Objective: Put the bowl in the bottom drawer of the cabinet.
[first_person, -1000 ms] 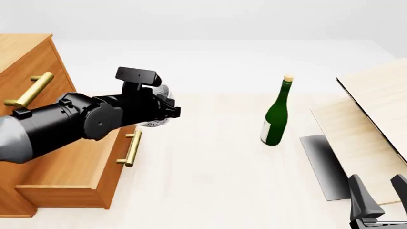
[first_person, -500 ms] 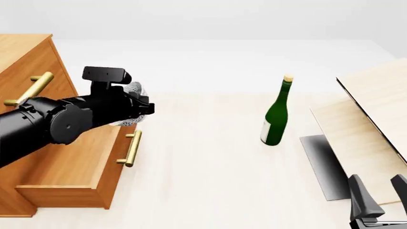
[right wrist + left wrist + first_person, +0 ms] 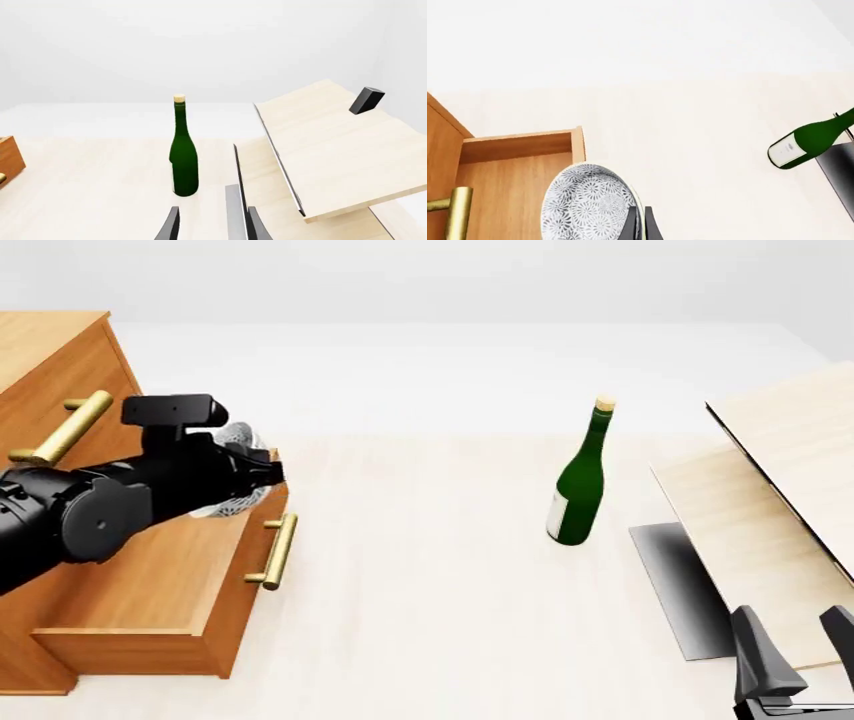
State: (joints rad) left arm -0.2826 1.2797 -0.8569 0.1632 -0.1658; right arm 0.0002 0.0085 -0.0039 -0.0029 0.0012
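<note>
Pale wood table (image 3: 441, 570), plain white backdrop; green bottle (image 3: 578, 480) upright.

Bottom drawer (image 3: 160, 580) gapes open; green bottle (image 3: 579, 480) well apart.

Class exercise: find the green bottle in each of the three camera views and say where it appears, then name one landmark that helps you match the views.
Front view: the green bottle stands upright right of centre on the table.
Left wrist view: the bottle appears tilted at the right edge.
Right wrist view: the bottle stands upright just left of centre.
Shared landmark: the pale wooden boards beside the bottle in the front and right wrist views; the left wrist view does not show them.
</note>
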